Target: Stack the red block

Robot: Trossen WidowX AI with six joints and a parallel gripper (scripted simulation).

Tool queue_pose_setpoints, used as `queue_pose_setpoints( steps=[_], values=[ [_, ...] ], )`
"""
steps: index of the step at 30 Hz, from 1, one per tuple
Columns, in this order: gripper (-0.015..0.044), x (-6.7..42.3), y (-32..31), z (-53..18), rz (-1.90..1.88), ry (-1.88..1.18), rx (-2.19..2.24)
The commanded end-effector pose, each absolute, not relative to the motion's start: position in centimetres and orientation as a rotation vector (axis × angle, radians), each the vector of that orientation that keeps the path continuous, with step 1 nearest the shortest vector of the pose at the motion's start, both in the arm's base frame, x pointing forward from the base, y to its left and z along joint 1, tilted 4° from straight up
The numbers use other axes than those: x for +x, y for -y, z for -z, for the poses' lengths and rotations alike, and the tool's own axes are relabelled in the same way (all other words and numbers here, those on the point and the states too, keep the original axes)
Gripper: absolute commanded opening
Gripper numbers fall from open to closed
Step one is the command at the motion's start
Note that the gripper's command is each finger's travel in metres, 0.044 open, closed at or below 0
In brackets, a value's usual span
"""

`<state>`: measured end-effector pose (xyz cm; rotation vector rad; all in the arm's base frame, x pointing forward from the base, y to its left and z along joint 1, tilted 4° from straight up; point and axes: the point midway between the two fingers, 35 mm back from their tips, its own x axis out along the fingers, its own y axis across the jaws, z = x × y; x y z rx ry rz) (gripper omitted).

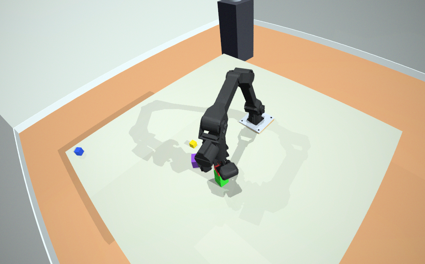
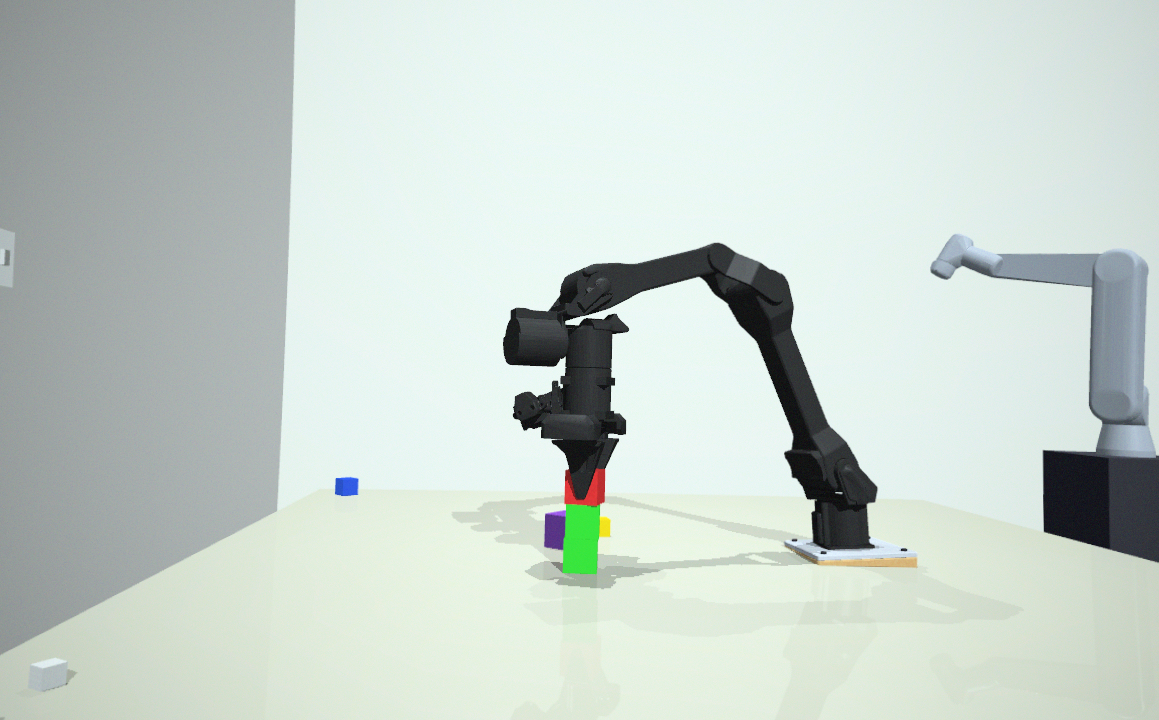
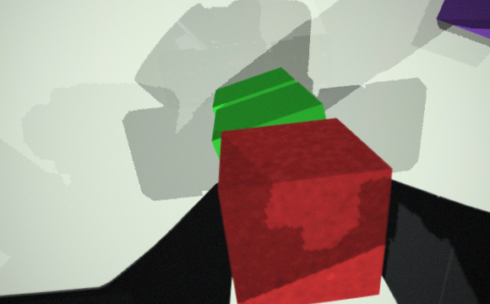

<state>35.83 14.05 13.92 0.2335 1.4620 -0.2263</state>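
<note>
At the centre of the pale table (image 2: pixel 314 617), the black arm (image 2: pixel 780 358) bends over from its base plate (image 2: pixel 852 553) at right of the exterior frame, its gripper (image 2: pixel 585 483) pointing straight down and clamped on the red block (image 2: pixel 585 488). The two dark fingers press the block's opposite sides, as the wrist view shows from close up.

The red block sits directly above the green tower (image 2: pixel 580 538), which stands upright on the table just below mid-frame in the exterior view. From that side the block's underside appears to meet the tower's top face with no gap visible, though whether its weight is actually resting there cannot be told. The block looks slightly offset toward the right edge of the tower. In the wrist view the tower's two green cubes (image 3: pixel 266 105) show beyond the block's upper edge, a thin seam marking where one sits on the other.

Just behind the tower in the exterior frame lie a purple block (image 2: pixel 553 528), at its left, and a small yellow block (image 2: pixel 604 526), peeking out at its right. From the top camera the purple block (image 1: pixel 193 160) is partly hidden by the wrist, near the tower (image 1: pixel 220 181), with the yellow block (image 1: pixel 193 143) a little farther up the frame. A blue block (image 1: pixel 79 150) rests well apart near the table's left corner. A small white block (image 2: pixel 48 673) lies at lower left of the exterior frame. No container appears on the table. A grey arm (image 2: pixel 1102 322) stands on a dark pedestal (image 2: pixel 1129 510) at far right.
</note>
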Motion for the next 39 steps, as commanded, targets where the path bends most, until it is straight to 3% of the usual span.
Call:
queue_pose_setpoints(
  steps=[1,12,29,39],
  values=[
    [0.0000,35.84,-13.97,-13.80,0.230,-1.461,0.231],
    [0.0000,35.84,-13.99,-14.32,0.230,-1.461,0.231],
    [0.0440,35.81,-14.04,-13.93,0.227,-1.463,0.233],
    [0.0440,35.81,-14.04,-13.93,0.227,-1.463,0.233]
  ],
)
